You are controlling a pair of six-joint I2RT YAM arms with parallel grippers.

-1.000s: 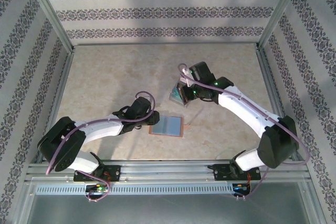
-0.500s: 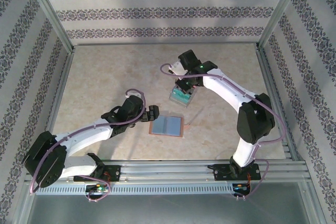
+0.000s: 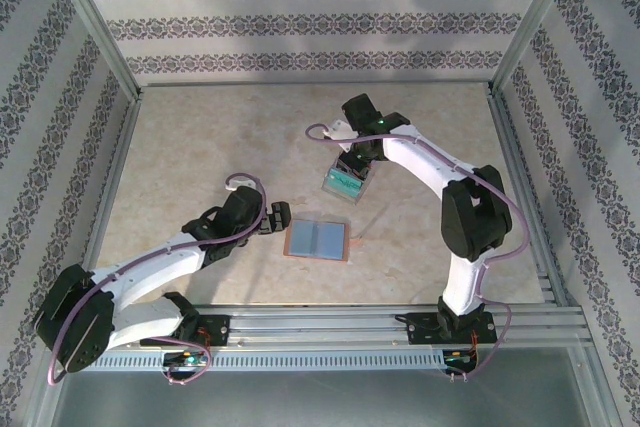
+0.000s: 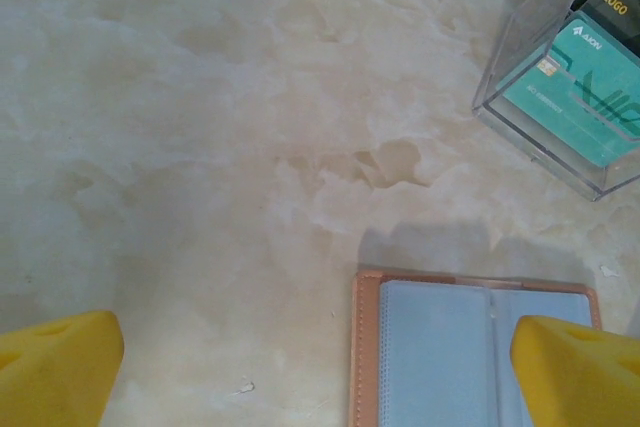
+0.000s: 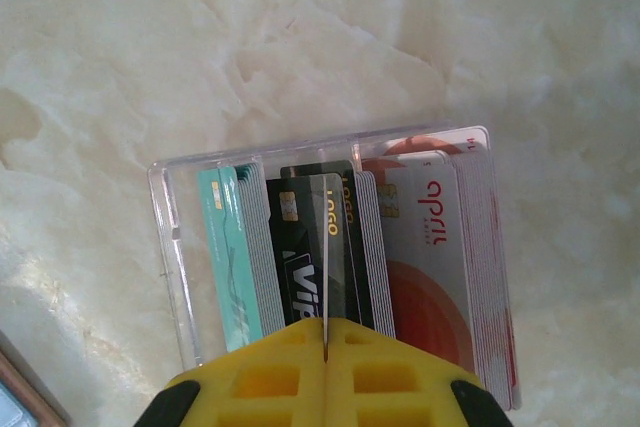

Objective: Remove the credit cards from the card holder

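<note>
left tool (image 4: 318, 375) released, grey-blue leather card holder (image 4: 440, 347) just ahead | right tool (image 5: 325, 342) pinching dark plastic card (image 5: 330, 247) over clear tray (image 5: 165, 247) | seemingly nearly done

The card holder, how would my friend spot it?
On the beige marbled table, look near the front edge, about the middle. The card holder lies open there, flat grey-blue with a brown border, unlike the clear tray holding credit cards farther back.

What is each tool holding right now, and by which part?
The right tool pinches a dark credit card by one edge. The left tool is open and empty.
</note>
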